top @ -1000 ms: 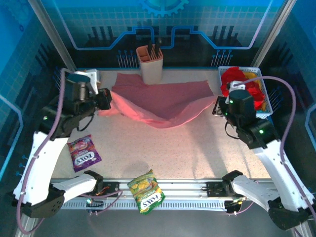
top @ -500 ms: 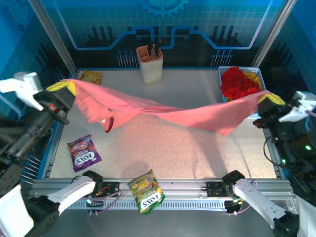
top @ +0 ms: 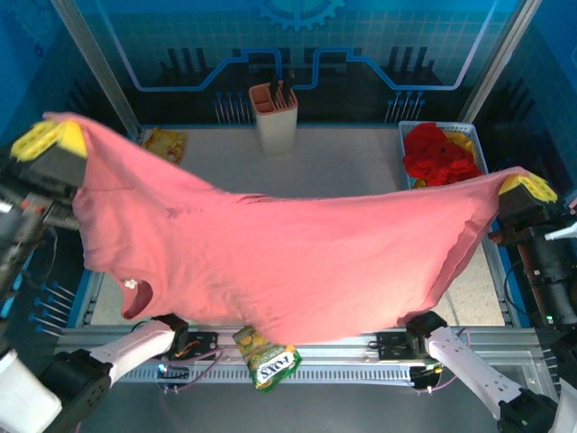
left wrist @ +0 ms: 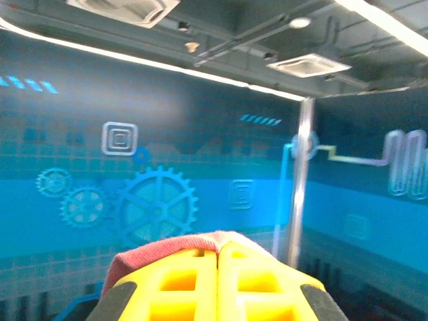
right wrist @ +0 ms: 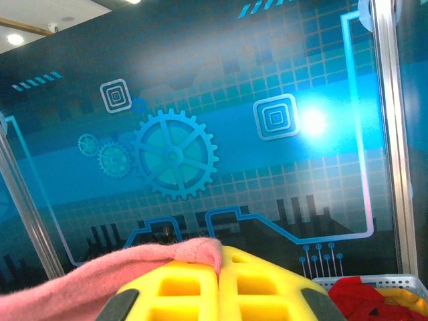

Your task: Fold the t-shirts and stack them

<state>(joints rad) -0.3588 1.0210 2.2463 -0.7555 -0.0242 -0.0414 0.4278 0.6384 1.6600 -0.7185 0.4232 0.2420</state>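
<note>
Left gripper point(top: 50, 140), up at 9 o'clock in the top view, is clamped tight on one edge of the pink t-shirt point(top: 270, 262). Its wrist view shows the yellow pads point(left wrist: 180, 281) pressed together with pink cloth point(left wrist: 167, 244) draped over their tips point(left wrist: 217, 249). Right gripper point(top: 530, 188), at 3 o'clock, pinches the opposite edge in the same way, with a pink fold point(right wrist: 100, 274) lying across its closed tips point(right wrist: 219, 257).

One second ago the shirt lay crumpled on the far half of the table. Half a second ago it sagged between the arms as a narrow band. It now hangs higher and spread wide, a sheet over the middle of the table, neck opening at 7 o'clock. It also hides the purple packet that lay at 8 o'clock.

Red t-shirts point(top: 440, 153) sit heaped in the white basket point(top: 487, 171) at 2 o'clock. A tan holder point(top: 273, 117) stands at 12 o'clock, and an orange packet point(top: 165, 142) lies at 11 o'clock. The yellow-green packet point(top: 269, 359) at 6 o'clock reads "FOXS". The neck tag point(top: 132, 284) is too small to read.
</note>
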